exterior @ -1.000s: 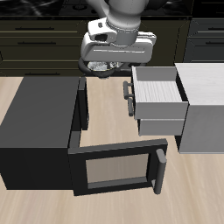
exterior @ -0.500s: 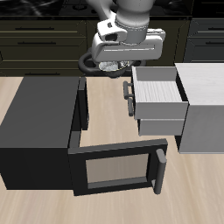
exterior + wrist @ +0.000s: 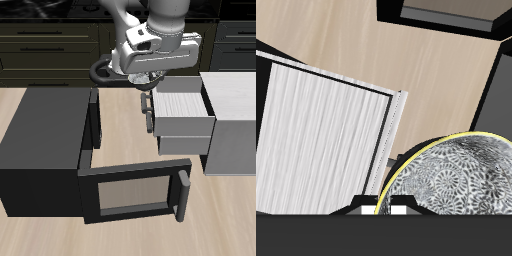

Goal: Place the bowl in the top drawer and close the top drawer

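Observation:
My gripper (image 3: 148,92) is shut on the bowl (image 3: 150,80), which hangs in the air just beside the handle end of the top drawer (image 3: 186,108). The wrist view shows the bowl (image 3: 456,178) close up, silvery-grey with a speckled pattern and a thin yellowish rim, pinched at its edge by my gripper (image 3: 386,208). The top drawer (image 3: 316,130) is pulled open and its pale inside holds nothing. Its dark bar handle (image 3: 148,110) faces the black box.
A light grey cabinet (image 3: 236,125) carries the drawer. A large black box (image 3: 40,140) stands beside it, its glass-fronted door (image 3: 130,195) swung open toward the table's front edge. My arm's dark round base stands farther back, behind the gripper.
The gripper has carried the bowl sideways from above the gap by the black box toward the open drawer. The drawer and the door have not moved.

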